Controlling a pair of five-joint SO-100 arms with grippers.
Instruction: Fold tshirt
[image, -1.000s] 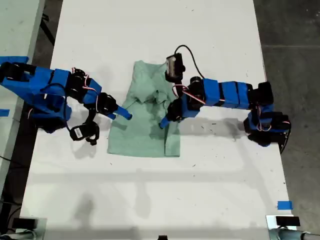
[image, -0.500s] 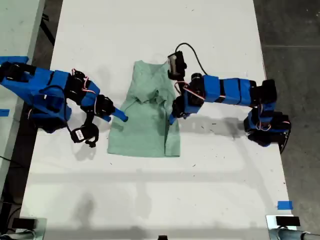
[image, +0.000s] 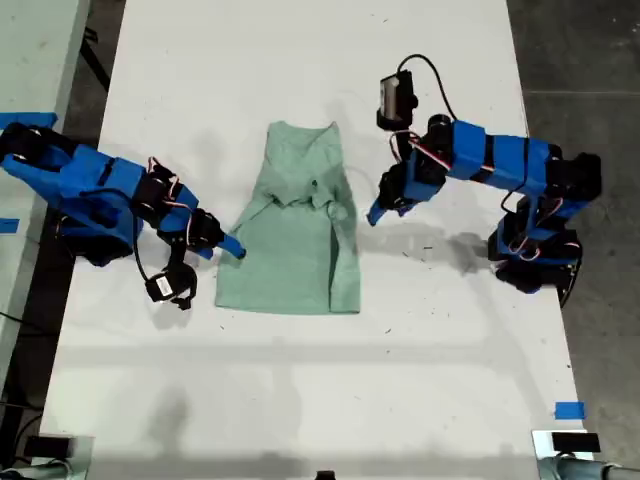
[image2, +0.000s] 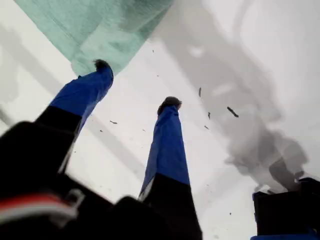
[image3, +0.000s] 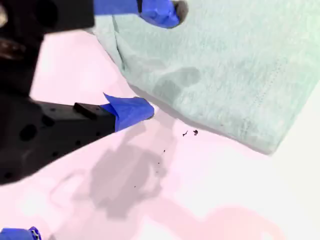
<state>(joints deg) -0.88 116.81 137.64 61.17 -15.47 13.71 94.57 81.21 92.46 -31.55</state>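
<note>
White smooth table holds our soft mint tshirt, partly folded, mid-table. My first gripper spread, empty; my second gripper spread at the cloth edge.

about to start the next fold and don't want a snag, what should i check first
1. My first gripper open and empty: ok.
2. My first gripper clear of the tshirt: ok, it is over bare table.
3. My second gripper open: ok.
4. My second gripper at the tshirt's edge: ok, one finger over the cloth, one beside it.
5. Cloth caught between its jaws: ok, none.
6. Tshirt lying flat: not ok, bunched near the middle.
</note>
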